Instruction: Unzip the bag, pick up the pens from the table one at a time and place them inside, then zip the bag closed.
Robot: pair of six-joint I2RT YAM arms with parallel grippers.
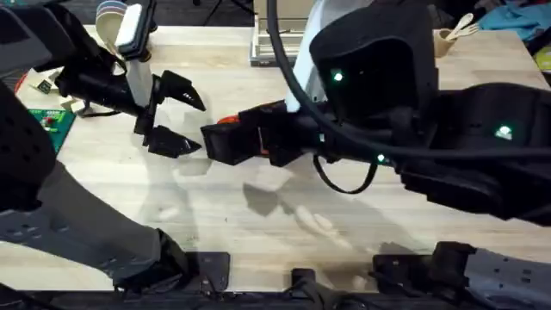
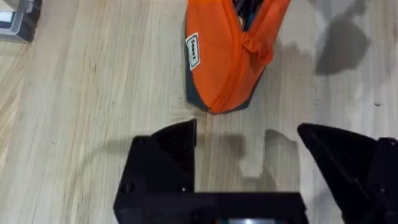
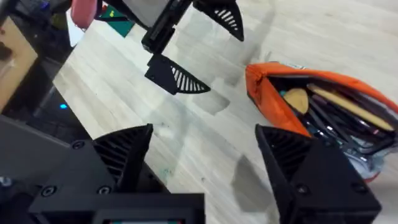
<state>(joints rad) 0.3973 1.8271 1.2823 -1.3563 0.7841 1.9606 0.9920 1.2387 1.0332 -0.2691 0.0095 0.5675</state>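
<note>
Standing at the near edge: the table (image 1: 258,232) runs away from me in pale wood planks, with shadows lying across its bare middle.
Right arm: it rises large and dark close under the overhead camera and reaches from the lower right across toward the middle.
Right gripper (image 3: 205,155): its black fingers are spread wide, nothing between them, just beside the open end of the bag; in the overhead view it sits over the bag (image 1: 225,120), of which a sliver of orange peeks out.
Bag, from the right wrist (image 3: 311,99): orange, standing upright on the table, its mouth gaping open; inside I can see tan-yellow pens (image 3: 348,106) among darker ones.
Bag, from the left wrist (image 2: 217,56): its closed orange end with a small white label faces the left gripper, dark bottom edge against the wood.
Left gripper (image 1: 176,116): black fingers parted, empty, a short gap off the bag's end, low over the table.
Left gripper, own view (image 2: 249,168): both fingers stand well apart with bare wood between.
Far left: a green item (image 1: 47,120) lies at the table's edge.
Far back: a pale cup (image 1: 108,26) stands near the rear edge.
</note>
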